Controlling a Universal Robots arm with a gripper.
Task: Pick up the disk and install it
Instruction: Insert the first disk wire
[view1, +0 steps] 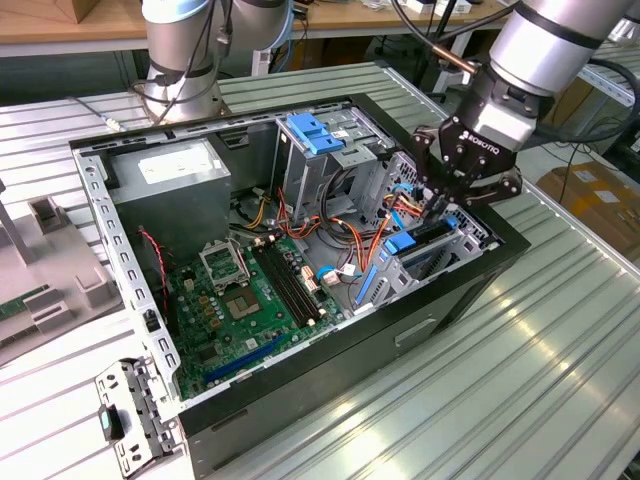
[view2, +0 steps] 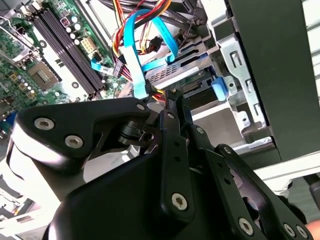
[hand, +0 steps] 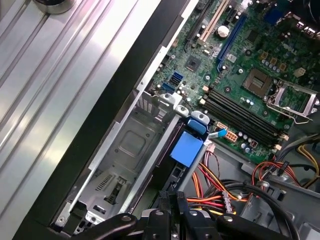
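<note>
Grey power-supply box (view1: 170, 170) at the exterior view's left; at its right, the dark metal disk with blue side rails (view1: 430, 235) sits edge-up in the bay. Black gripper (view1: 441, 203) is just above it, jaws clenched on its top edge. Likely stiff, weighty, shock-fragile: you grip its long edges.

Bright even overhead light; glare streaks on ribbed metal table (hand: 55, 95); soft shadows inside case (view1: 470, 290).
</note>
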